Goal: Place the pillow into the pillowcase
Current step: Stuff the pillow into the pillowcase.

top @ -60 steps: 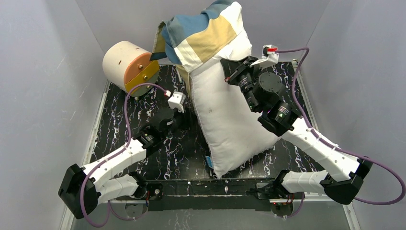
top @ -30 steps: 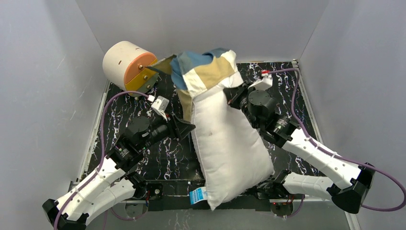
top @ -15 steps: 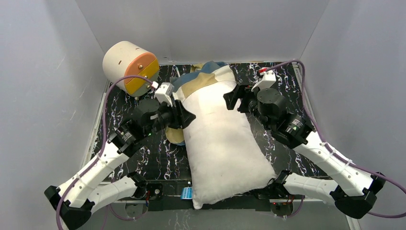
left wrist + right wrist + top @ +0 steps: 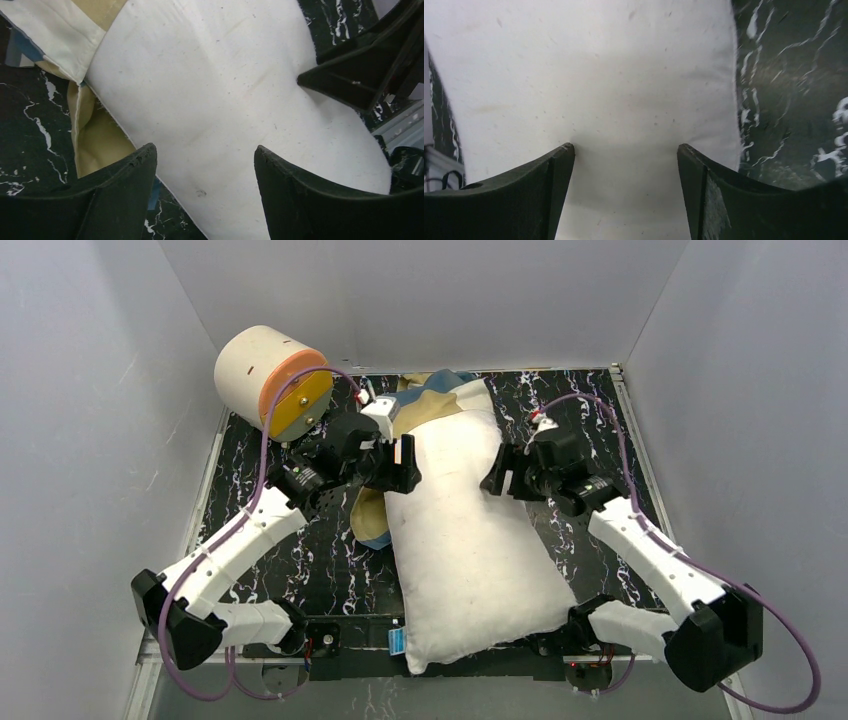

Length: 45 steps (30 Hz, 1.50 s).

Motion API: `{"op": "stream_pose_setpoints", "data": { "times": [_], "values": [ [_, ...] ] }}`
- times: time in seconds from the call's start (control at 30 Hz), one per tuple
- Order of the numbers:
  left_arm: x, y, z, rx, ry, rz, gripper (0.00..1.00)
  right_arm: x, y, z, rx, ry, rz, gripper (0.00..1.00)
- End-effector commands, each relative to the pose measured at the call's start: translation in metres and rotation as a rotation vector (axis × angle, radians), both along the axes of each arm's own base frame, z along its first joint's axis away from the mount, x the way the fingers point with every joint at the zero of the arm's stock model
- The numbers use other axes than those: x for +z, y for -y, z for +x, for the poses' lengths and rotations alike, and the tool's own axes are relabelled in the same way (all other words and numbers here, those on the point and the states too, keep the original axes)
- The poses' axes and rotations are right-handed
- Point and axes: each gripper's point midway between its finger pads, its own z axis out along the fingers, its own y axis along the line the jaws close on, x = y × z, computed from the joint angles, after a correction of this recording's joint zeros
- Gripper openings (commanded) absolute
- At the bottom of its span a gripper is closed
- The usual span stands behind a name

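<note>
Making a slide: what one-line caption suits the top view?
Left gripper and right gripper, both open, flank the pillow, its far end in the pillowcase.

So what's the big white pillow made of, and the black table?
The pillow looks like matte white cloth, maybe cotton, stuffed soft: it's plump and creased. The table looks like black marble with white veins, though it could be a print.
</note>
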Motion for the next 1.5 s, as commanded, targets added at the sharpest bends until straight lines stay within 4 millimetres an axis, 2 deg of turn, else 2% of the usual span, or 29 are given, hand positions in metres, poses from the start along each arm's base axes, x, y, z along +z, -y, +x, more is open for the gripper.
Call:
{"op": "stream_pose_setpoints", "data": {
  "times": [0.0,0.07,0.13,0.2,0.27,0.33,0.4,0.53,0.67,0.8,0.87,0.97,1.03,1.07,1.1,1.17,1.27,1.37,1.47],
  "values": [
    [0.005,-0.018,0.002,-0.006,0.019,0.142,0.69,-0.019,-0.045,-0.044,0.251,-0.196,0.186,0.75],
    [0.008,-0.021,0.005,-0.013,0.032,0.177,0.70,-0.019,-0.060,-0.062,0.333,-0.258,0.275,0.65],
    [0.010,-0.022,0.007,-0.011,0.040,0.189,0.71,-0.007,-0.073,-0.076,0.367,-0.269,0.385,0.55],
    [0.010,-0.023,0.010,0.002,0.036,0.198,0.71,0.007,-0.084,-0.088,0.377,-0.250,0.487,0.50],
    [0.007,-0.024,0.012,0.033,0.016,0.209,0.71,0.019,-0.090,-0.094,0.360,-0.232,0.571,0.50],
    [0.006,-0.022,0.012,0.052,-0.004,0.187,0.71,0.029,-0.093,-0.096,0.337,-0.221,0.639,0.53],
    [0.005,-0.020,0.013,0.074,-0.020,0.168,0.71,0.031,-0.094,-0.095,0.300,-0.225,0.687,0.57],
    [-0.001,-0.026,0.015,0.134,-0.038,0.170,0.71,0.038,-0.106,-0.091,0.251,-0.228,0.819,0.57],
    [-0.009,-0.026,0.011,0.173,-0.078,0.144,0.74,0.039,-0.118,-0.085,0.211,-0.217,0.848,0.54],
    [-0.030,-0.018,0.006,0.180,-0.127,0.106,0.77,0.043,-0.124,-0.086,0.211,-0.182,0.820,0.57],
    [-0.047,-0.009,0.008,0.174,-0.144,0.101,0.77,0.032,-0.116,-0.083,0.183,-0.172,0.706,0.62],
    [-0.090,-0.013,0.010,0.195,-0.194,0.192,0.76,0.018,-0.086,-0.073,0.066,-0.103,0.529,0.69],
    [-0.112,-0.025,0.010,0.224,-0.202,0.262,0.65,0.024,-0.064,-0.066,0.008,-0.010,0.462,0.73],
    [-0.117,-0.032,0.011,0.239,-0.191,0.288,0.54,0.030,-0.054,-0.063,-0.012,0.040,0.429,0.75],
    [-0.121,-0.039,0.010,0.255,-0.176,0.308,0.39,0.036,-0.042,-0.058,-0.045,0.089,0.397,0.76],
    [-0.121,-0.050,0.009,0.276,-0.143,0.327,0.30,0.051,-0.021,-0.048,-0.103,0.194,0.321,0.78],
    [-0.117,-0.059,0.006,0.274,-0.110,0.341,0.28,0.081,-0.003,-0.029,-0.122,0.395,0.213,0.79],
    [-0.122,-0.069,0.004,0.282,-0.118,0.378,0.30,0.112,-0.005,-0.007,-0.035,0.602,0.038,0.79],
    [-0.127,-0.071,0.002,0.271,-0.159,0.406,0.34,0.123,-0.010,0.021,0.034,0.687,-0.150,0.78]
  ]
}}
